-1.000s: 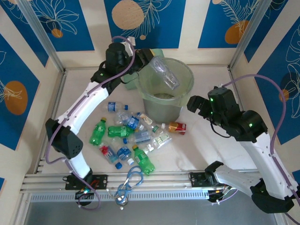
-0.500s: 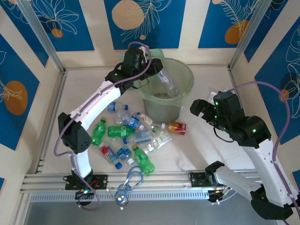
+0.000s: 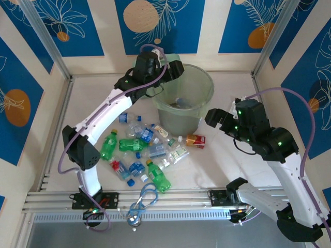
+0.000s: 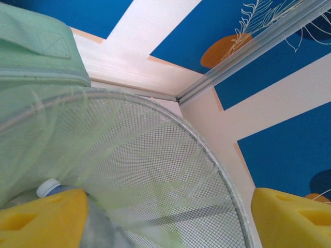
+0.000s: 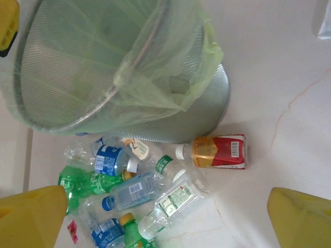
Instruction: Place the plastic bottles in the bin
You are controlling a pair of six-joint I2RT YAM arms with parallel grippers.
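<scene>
While the left end effector point(image 3: 175, 69) hangs over the far-left rim of the bin point(image 3: 178, 121), its two yellow fingers point(image 4: 41, 222) stand well apart, released, with nothing between them. From its wrist camera I look down into the bin's mesh wall and pale-green liner, where one clear bottle point(image 4: 50, 187) with a white cap lies at the bottom, just beside the lower-left finger. A mint-green box point(image 4: 31, 46) sits against the bin's far side.

The right end effector point(image 3: 216, 120) hovers to the right of the bin, above the counter point(image 3: 207, 165), its jaws spread wide and empty too.

Most of the plastic bottles point(image 3: 139, 150) lie scattered on the counter in front of the bin, to its near left: clear ones with blue labels, a few green ones, all on their sides and crowded together, several touching. A red-labelled bottle point(image 3: 195, 140) lies apart from the heap at its right edge, close to the foot of the bin, cap pointing left. A pair of blue loops point(image 3: 147, 199) rests at the near edge, by the rail.
</scene>
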